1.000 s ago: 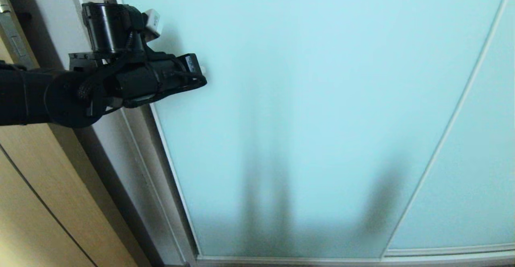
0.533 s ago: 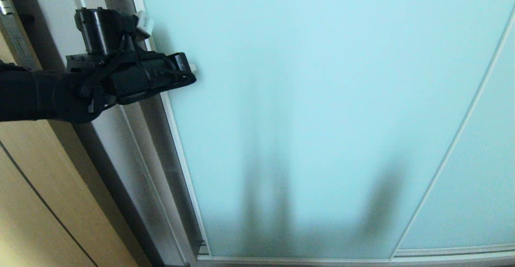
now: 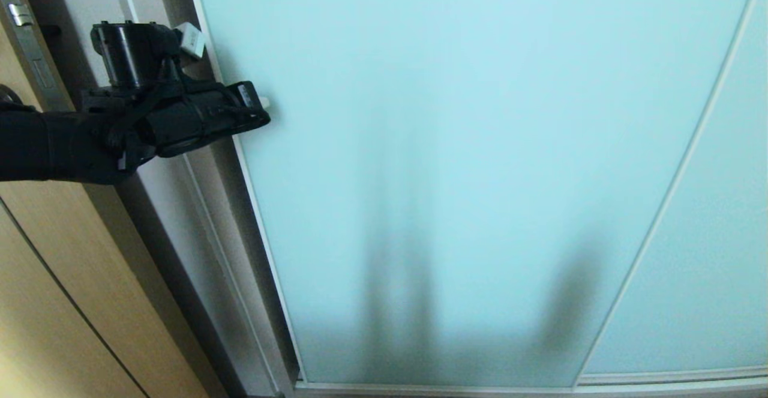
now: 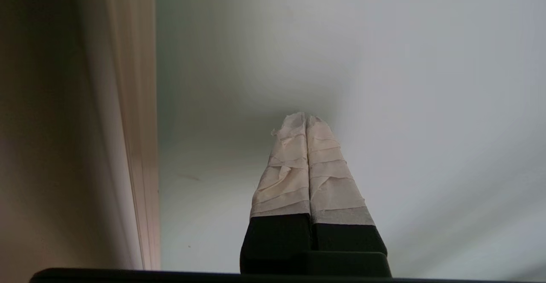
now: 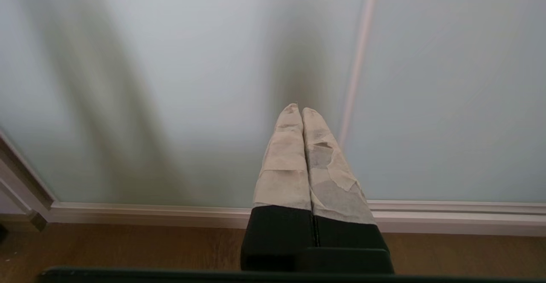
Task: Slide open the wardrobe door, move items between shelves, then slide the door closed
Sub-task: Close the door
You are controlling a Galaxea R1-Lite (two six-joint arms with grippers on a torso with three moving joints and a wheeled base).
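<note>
Against the frosted glass near the door's left edge, the left gripper (image 3: 264, 103) has its two tape-wrapped fingers (image 4: 294, 163) pressed flat together with nothing between them; whether the tips actually touch the pane or sit just off it cannot be told. From the head view the black arm reaches in from the left, level, and its tips lie just past the slim silver frame onto the glass. The sliding wardrobe door (image 3: 456, 146) fills most of the head view, a pale aqua panel standing upright with its long axis running top to bottom, its bottom rail along the lower edge of the view; a second pane of the same glass (image 3: 708, 254) shows at the right behind a thin silver frame strip. Beside the frame on the left stand a white jamb (image 3: 174, 206) and the tan wooden door (image 3: 48, 290) with its metal latch plate (image 3: 24, 20). A small white tag on the arm carries print too small to read. Low down near the brown wood-grain floor (image 5: 128, 244), the right gripper (image 5: 297, 110) is likewise closed and empty, pointing at the glass by the bottom rail.
</note>
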